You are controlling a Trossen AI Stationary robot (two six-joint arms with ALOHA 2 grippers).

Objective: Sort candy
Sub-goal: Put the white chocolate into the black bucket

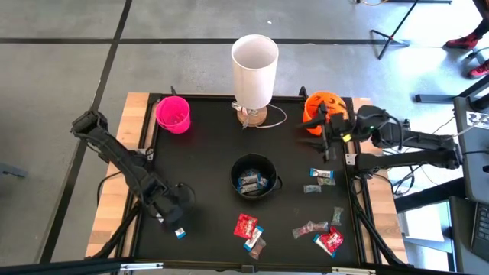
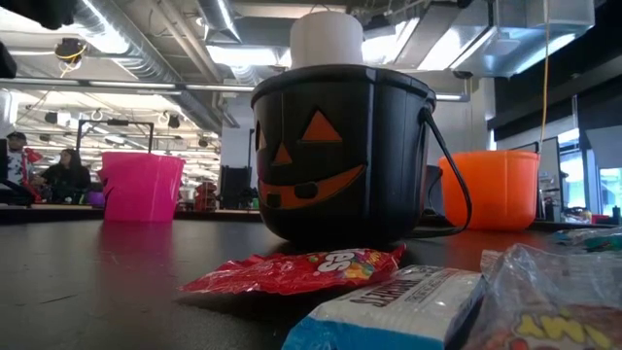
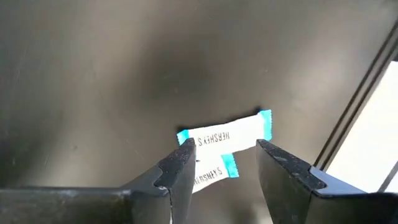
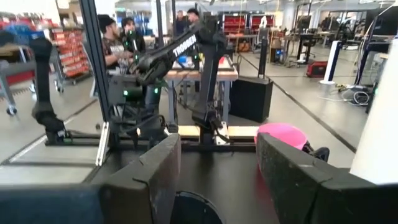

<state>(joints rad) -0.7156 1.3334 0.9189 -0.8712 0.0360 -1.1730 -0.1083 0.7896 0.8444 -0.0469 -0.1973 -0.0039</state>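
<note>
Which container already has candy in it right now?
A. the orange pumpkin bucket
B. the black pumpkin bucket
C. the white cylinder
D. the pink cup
B: in the high view, blue-and-white mini bars lie inside the black pumpkin bucket at mid-table, while no candy shows in the pink cup, and the orange pumpkin bucket is partly hidden by the right gripper.

Both arms are dark, near-black, built of slim jointed links. The left gripper (image 3: 225, 163) ends in two blocky matte-black fingers (image 3: 179, 169) with angular, chamfered tips. The right gripper (image 4: 217, 177) has the same broad dark fingers, and the right arm (image 1: 412, 141) carries thin cables and a small yellow mark at its wrist.
</note>
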